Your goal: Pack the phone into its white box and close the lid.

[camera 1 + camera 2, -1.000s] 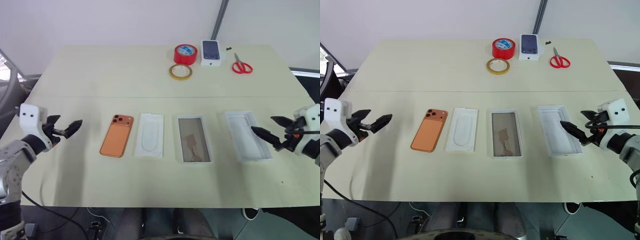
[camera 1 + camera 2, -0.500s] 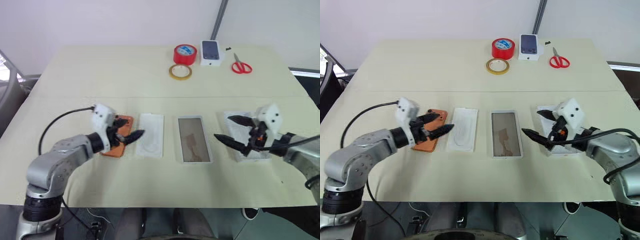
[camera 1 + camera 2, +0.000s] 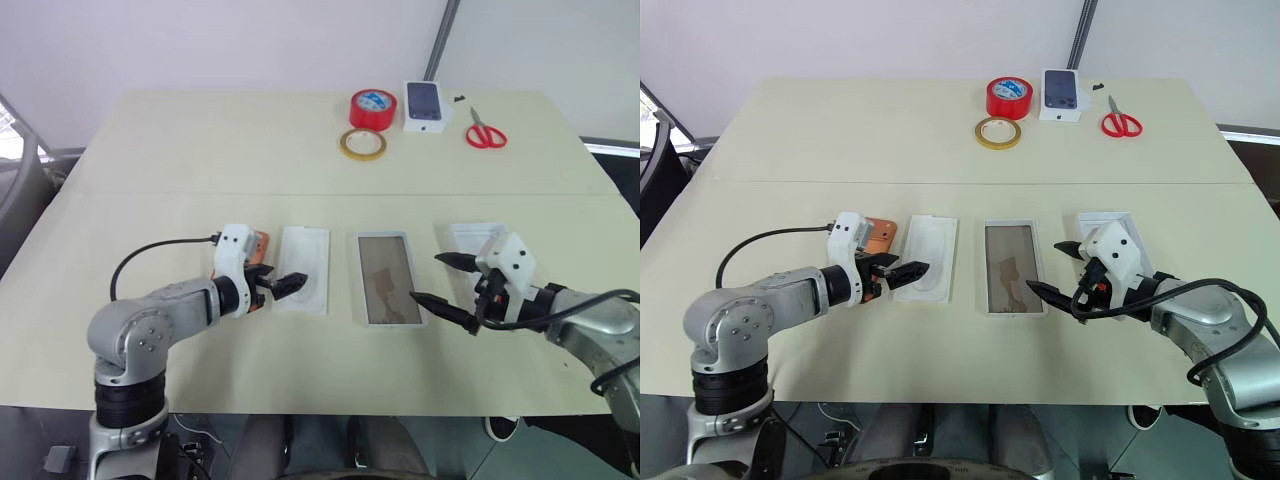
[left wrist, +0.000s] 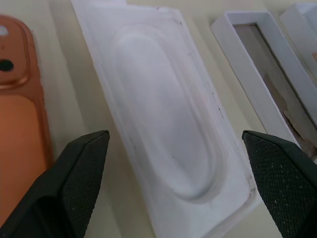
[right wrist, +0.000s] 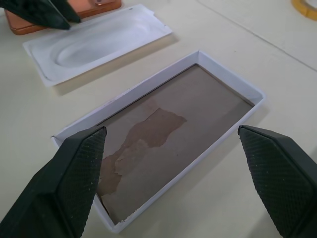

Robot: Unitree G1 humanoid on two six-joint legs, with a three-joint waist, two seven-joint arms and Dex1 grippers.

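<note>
No legible writing. The phone, smooth orange with dark lenses, lies flat on the cream table beside a moulded white insert with an oval recess. The white box, brown-floored cardboard, sits open. Left gripper and right gripper both spread wide, empty. The lid rests behind the right gripper.

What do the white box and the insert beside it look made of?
White box: probably matte cardboard, with thin folded walls and a brownish floor whose top layer is torn. Insert: white moulded pulp or thin plastic, cannot tell which; smooth pressed oval recess, slightly rough edges.
</note>
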